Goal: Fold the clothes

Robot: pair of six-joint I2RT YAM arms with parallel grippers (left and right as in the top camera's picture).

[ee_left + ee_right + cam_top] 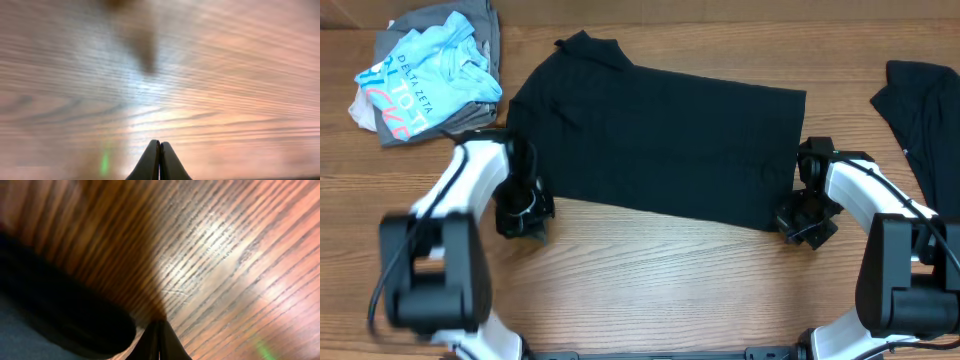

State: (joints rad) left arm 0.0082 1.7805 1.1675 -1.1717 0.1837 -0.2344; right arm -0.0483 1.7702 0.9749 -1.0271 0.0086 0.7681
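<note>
Overhead: black T-shirt [660, 140] on table [650, 285]

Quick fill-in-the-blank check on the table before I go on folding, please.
The T-shirt lying in the middle is ___. The pile of clothes is topped by a light ___ garment. Both the left gripper and right gripper have jaws ___.
Missing: black; blue; shut.
</note>
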